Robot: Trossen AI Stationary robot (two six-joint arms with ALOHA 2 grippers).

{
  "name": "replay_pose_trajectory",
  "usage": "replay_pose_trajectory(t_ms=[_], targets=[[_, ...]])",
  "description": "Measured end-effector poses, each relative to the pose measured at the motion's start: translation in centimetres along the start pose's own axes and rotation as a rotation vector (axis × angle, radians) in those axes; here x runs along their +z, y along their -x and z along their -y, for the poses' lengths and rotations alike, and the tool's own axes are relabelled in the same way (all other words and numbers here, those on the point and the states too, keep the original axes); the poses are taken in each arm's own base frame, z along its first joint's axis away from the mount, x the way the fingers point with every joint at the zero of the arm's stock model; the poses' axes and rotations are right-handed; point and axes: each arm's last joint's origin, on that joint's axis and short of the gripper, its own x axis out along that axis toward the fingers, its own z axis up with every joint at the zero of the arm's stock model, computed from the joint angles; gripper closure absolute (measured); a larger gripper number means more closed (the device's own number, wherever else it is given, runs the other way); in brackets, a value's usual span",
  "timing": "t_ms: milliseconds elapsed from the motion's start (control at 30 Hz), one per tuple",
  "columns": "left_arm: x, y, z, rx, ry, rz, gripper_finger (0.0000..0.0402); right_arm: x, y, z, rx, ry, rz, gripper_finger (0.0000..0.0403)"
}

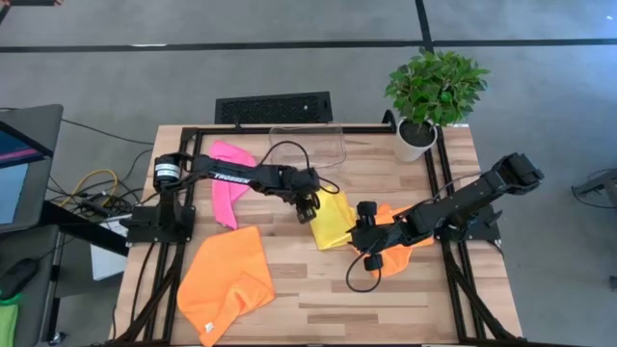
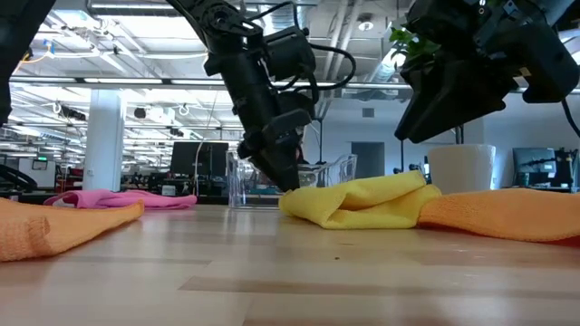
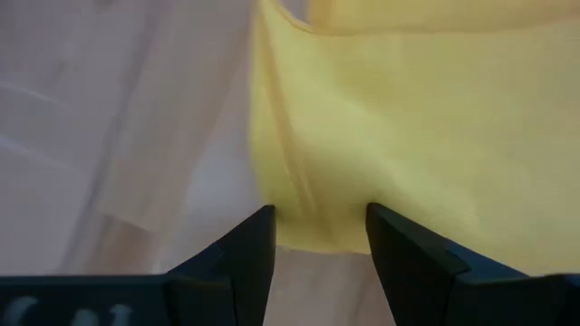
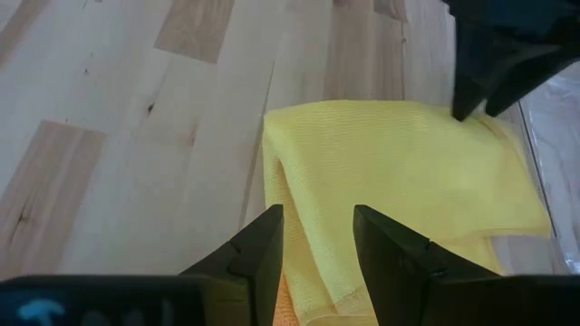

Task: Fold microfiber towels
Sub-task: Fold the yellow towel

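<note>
- We locate the yellow towel (image 1: 333, 220) just right of table centre, lying bunched and partly folded over on itself, with a doubled edge visible in the right wrist view.
- The yellow towel overlaps the small orange towel (image 1: 400, 226), which lies at its 3 o'clock side; in the low view the two cloths touch.
- We find the left gripper (image 1: 308, 205) at the yellow towel's 10 o'clock corner, tips down at the cloth.
- In the left wrist view its fingers (image 3: 249, 258) stand spread, one on either side of the towel's edge; we see the cloth between them but no pinch on it.
- The right gripper (image 1: 367, 231) hangs above the seam where the yellow towel meets the small orange towel, at the yellow towel's 4 o'clock side.
- Its fingers (image 4: 263, 249) stand apart with nothing between them; the low view shows it raised clear of the cloth.
- The large orange towel (image 1: 227, 280) lies mostly flat at 8 o'clock from the yellow towel, well apart from it, near the front-left table edge.
- The pink towel (image 1: 229, 178) lies at 10 o'clock, partly under the left arm.
- The bin (image 1: 308, 143) sits at 12 o'clock, at the far table (image 1: 318, 299) edge.
- The plant (image 1: 429, 96) stands at 1 o'clock, at the far-right corner.
</note>
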Motion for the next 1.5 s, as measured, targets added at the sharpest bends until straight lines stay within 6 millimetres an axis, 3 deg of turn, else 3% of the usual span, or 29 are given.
replay_pose_trajectory(t_ms=[400, 733, 1000, 1133, 1367, 1500], targets=[[0.0, 0.4, 0.4, 0.06, -0.028, 0.016, 0.0235, -0.3, -0.1, 0.2, -0.003, 0.02, -0.034, 0.0243], [0.1, 3.7, 2.5, 0.035, -0.091, 0.07, 0.0235, -1.3, -3.0, 0.3, -0.042, 0.078, -0.134, 0.0243], [-0.3, 4.2, 3.5, 0.021, -0.11, 0.067, 0.0235, -2.1, -3.8, 0.6, -0.124, 0.094, -0.2, 0.0247], [-0.4, 4.2, 3.6, 0.021, -0.114, 0.062, 0.0235, -2.0, -3.6, 0.7, -0.125, 0.075, -0.195, 0.0277], [-0.4, 4.2, 3.8, 0.02, -0.118, 0.058, 0.0235, -1.5, -2.2, 0.8, -0.104, -0.011, -0.187, 0.0388], [-0.5, 4.2, 3.7, 0.021, -0.118, 0.056, 0.0235, -1.4, -1.4, 0.7, -0.109, -0.063, -0.219, 0.0383]])
